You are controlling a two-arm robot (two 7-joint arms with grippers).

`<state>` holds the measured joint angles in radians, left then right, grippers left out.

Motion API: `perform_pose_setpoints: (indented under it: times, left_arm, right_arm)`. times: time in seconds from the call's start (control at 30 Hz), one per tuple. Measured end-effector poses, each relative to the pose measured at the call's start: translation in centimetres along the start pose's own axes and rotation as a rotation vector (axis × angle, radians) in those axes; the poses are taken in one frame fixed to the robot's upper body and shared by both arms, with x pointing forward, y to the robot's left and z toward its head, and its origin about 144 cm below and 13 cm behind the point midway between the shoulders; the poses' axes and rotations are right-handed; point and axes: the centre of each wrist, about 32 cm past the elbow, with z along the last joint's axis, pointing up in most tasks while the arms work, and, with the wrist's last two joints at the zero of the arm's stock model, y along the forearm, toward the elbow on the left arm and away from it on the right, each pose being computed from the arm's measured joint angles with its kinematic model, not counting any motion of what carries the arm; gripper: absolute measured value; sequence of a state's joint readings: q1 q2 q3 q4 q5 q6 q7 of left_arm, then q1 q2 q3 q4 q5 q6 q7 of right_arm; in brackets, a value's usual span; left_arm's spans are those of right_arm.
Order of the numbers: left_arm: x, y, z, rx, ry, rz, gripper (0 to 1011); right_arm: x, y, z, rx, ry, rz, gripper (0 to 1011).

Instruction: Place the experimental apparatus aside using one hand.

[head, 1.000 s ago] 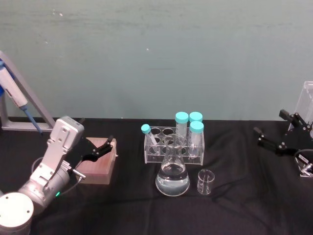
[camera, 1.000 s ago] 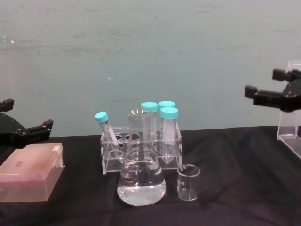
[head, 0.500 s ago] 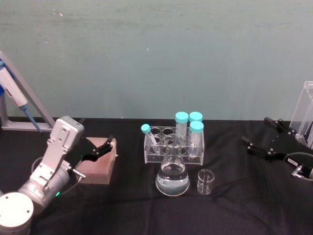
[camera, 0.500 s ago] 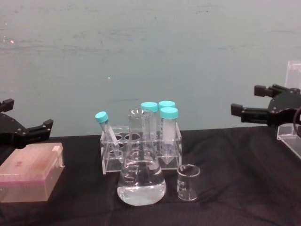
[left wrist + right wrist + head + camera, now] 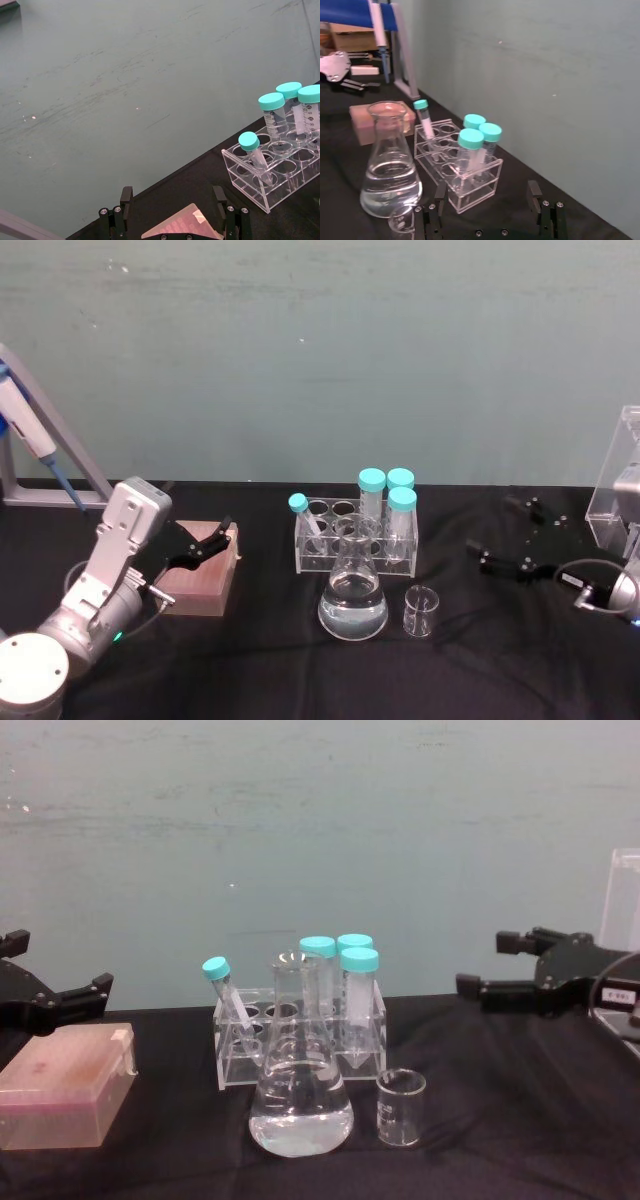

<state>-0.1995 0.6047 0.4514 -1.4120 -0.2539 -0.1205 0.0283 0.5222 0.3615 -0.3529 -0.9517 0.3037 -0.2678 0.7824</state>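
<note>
Glass flask and beaker stand on the table before the rack. I hold the right end effector spread wide off to their right, ready to reach in. Left end effector, also wide, parks over a box.

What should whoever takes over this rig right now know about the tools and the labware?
Right tool: open, empty, above the table right of the beaker, fingers pointing toward the labware.
Left tool: open, empty, parked by the pink box on the left.
Flask with clear liquid and beaker stand side by side at table centre, in front of the tube rack.
Done: nothing gripped or set aside.
Left: grip each piece with one tool and set it aside.
</note>
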Motion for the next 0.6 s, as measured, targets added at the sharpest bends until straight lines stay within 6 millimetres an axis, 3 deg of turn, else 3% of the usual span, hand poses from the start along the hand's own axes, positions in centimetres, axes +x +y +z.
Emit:
perform_pose_setpoints:
  times: [0.6]
  left_arm:
    - [0.0,0.0,0.0,0.000,0.000,0.000,1000]
  right_arm:
    - [-1.0,2.2,-1.1,-0.025,0.018,0.138,1003]
